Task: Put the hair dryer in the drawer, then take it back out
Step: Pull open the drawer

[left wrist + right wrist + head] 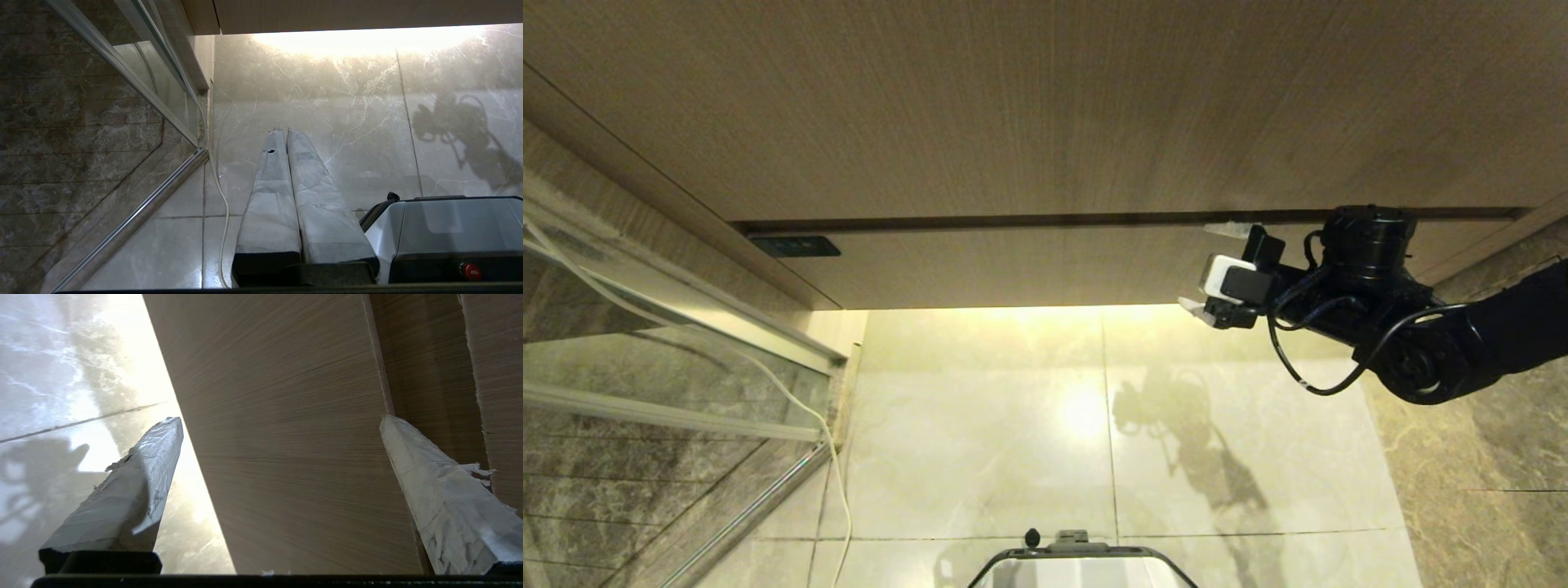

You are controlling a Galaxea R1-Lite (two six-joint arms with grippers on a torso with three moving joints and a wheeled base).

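R gripper [1205, 298] spread wide, empty, at 3 o'clock, straddling drawer [1013, 265] front: one finger [433, 490] in top gap, other [135, 486] under lower edge | drawer shut, rigid, smooth, handle-less; prob pull by top lip | hair dryer not in view | L gripper [284, 132] closed, empty, parked.

The robot's right arm [1486, 343] is reaching in from the right side of the head view, its black wrist bent and cables looping beneath it. The right gripper [1209, 269] is pointing leftward and slightly up, its two white-wrapped fingers [135, 486] standing wide apart with nothing between them. The left gripper [286, 134], seen only from its own wrist camera, is hanging low with its wrapped fingers [269, 192] pressed together, holding nothing.
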